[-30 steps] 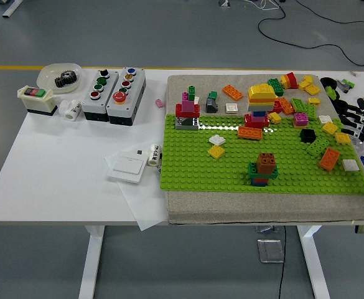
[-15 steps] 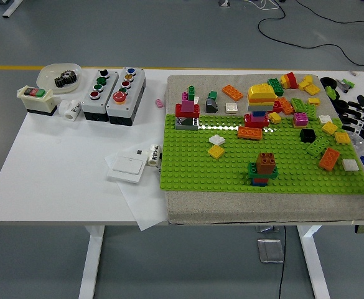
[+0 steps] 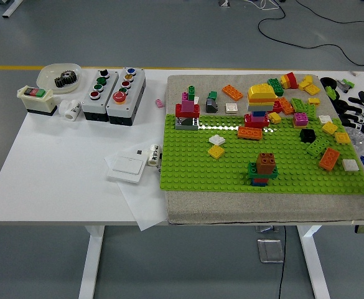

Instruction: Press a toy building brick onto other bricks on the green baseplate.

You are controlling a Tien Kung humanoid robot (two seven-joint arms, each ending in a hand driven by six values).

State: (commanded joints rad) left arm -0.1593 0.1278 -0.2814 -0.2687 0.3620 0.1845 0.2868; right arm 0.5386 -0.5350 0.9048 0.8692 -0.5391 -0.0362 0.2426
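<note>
Hovering at table's right edge, right robot hand (image 3: 363, 112) w/ fingers spread, empty, beside green baseplate (image 3: 188, 168)

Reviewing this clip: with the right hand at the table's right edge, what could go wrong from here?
1. The right hand, fingers spread and empty, sits beside a crowd of loose bricks on the green baseplate; reaching in may scatter them.
2. The tall yellow-topped stack looks top-heavy; a sideways push could topple it.
3. The brown-topped stack is narrow; off-centre pressing might tip it.
</note>
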